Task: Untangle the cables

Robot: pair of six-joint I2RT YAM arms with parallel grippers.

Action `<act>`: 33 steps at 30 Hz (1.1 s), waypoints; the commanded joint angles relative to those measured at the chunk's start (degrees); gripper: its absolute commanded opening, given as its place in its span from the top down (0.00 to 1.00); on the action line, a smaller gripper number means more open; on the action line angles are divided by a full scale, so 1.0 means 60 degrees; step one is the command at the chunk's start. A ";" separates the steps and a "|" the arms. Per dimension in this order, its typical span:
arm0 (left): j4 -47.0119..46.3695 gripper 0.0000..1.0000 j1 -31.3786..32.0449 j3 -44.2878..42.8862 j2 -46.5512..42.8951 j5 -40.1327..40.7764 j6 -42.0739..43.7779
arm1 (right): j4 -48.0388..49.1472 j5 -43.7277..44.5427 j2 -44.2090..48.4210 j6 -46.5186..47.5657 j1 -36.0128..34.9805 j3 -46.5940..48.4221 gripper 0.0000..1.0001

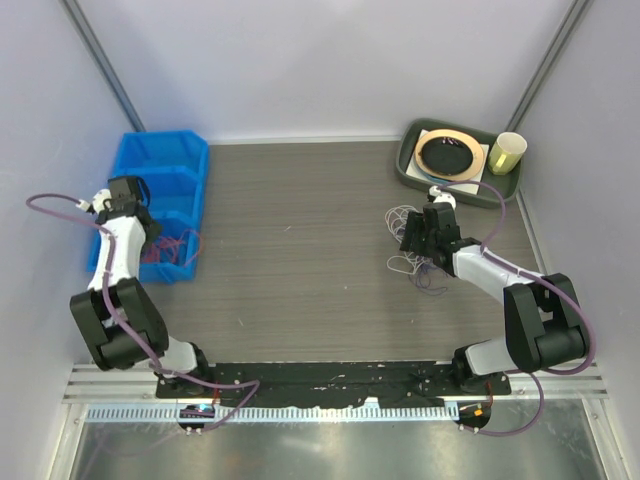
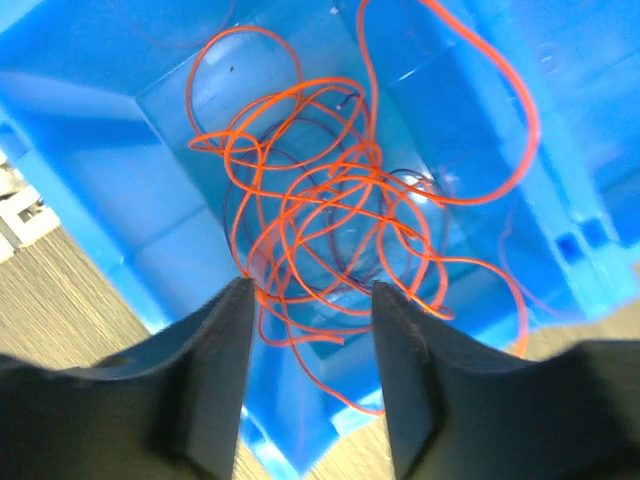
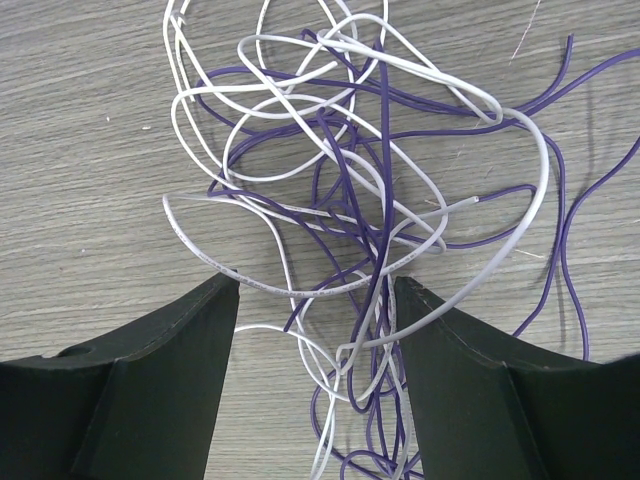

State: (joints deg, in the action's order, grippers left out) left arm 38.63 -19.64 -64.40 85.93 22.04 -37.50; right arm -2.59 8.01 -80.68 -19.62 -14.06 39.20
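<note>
Both arms share one build. The left arm (image 1: 118, 262) and the right arm (image 1: 490, 272) have glossy white shells joined by chunky black joint housings. A thin mauve hose (image 1: 50, 197) loops out from the left wrist, and a matching mauve hose (image 1: 500, 200) arcs beside the right one. Both bases are bolted to a flat black mounting plate (image 1: 330, 378). The left end effector (image 2: 310, 290) and the right end effector (image 3: 318, 285) each carry two dark, matte, wedge-shaped fingers (image 3: 160, 380), with a small oval dimple near the root.

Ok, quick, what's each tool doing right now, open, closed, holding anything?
Left tool: open, over the orange cable in the blue bin, gripping nothing.
Right tool: open, white and purple cables loose in the gap.
</note>
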 commanded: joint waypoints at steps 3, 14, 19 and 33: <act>0.0329 0.32 -0.0067 -0.0458 -0.1591 -0.0333 -0.0489 | 0.0343 0.0028 0.0205 0.0091 -0.0014 0.0000 0.31; 0.1194 0.00 -0.0023 -0.1396 -0.3583 -0.2017 -0.0767 | 0.0695 -0.0822 0.0644 0.0354 -0.0029 -0.0117 0.41; 0.0170 0.00 0.0488 -0.0810 -0.4783 -0.3643 -0.0840 | 0.0827 -0.1218 0.0747 0.0456 -0.0029 -0.0074 0.93; -0.4590 0.00 0.5789 0.0318 -0.2708 -0.9223 0.0286 | 0.1968 -0.6429 0.2519 0.0122 -0.0380 0.0849 0.99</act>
State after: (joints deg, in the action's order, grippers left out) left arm 21.67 7.03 -62.43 63.02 -20.25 -40.86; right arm 1.72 -17.10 -70.91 -17.56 -15.35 39.72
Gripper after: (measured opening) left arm 0.996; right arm 0.045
